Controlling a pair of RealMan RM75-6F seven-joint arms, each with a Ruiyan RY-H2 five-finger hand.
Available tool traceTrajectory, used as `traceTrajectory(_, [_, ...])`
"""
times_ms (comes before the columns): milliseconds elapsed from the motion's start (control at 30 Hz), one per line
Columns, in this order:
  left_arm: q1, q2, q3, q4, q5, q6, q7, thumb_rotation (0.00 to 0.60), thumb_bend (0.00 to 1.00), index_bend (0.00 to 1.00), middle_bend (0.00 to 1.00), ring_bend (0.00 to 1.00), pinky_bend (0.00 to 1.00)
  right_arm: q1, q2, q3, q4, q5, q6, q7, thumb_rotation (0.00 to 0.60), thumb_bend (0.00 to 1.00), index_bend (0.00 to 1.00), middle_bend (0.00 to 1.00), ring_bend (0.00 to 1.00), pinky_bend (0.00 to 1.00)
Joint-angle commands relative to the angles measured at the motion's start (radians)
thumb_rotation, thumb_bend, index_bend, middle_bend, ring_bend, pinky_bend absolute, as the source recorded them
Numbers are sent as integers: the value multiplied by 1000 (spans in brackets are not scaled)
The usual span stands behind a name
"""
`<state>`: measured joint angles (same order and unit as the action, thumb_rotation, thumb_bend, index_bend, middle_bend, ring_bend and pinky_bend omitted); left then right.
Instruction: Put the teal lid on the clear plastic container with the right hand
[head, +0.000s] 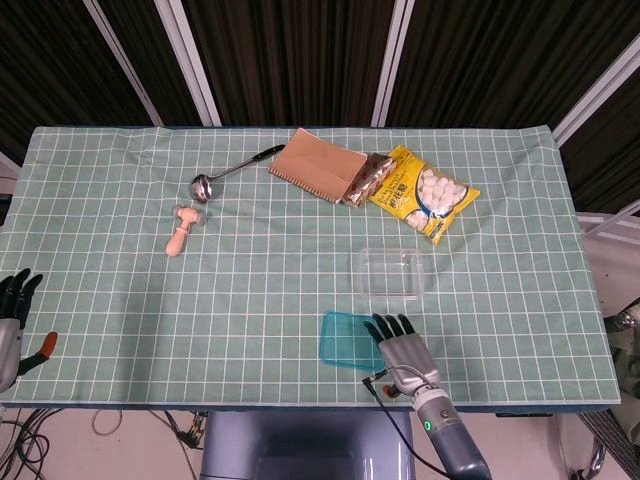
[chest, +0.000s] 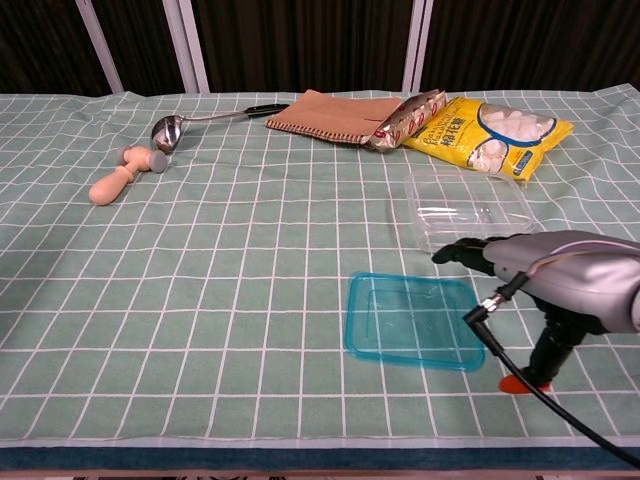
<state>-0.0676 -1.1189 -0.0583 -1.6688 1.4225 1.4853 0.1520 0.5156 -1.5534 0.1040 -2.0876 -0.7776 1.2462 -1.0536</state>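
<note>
Teal lid (head: 351, 340) lies flat near the clear container (head: 391, 273); my right hand (head: 402, 350), fingers spread and seemingly empty, hovers at its edge to grasp

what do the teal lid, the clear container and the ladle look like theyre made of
Teal lid: translucent glossy plastic, since the grid cloth shows through it. Clear container: thin transparent plastic with shiny edges. Ladle: polished metal bowl, mirror-like; its dark handle is probably plastic.
</note>
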Motion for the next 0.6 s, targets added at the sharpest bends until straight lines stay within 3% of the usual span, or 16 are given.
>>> traceTrajectory(33, [-1,1,-1,0,-1,-1,-1,600,330,71,0,0,0,41,-52,29,20,51,38,-36,600,193,0,32,0,0])
traceTrajectory(600, [0,5,-5,-4,-11,-1,-7,600,330,70,0,0,0,150,-172,85,131,196,76,-35,600,192,0,64,0,0])
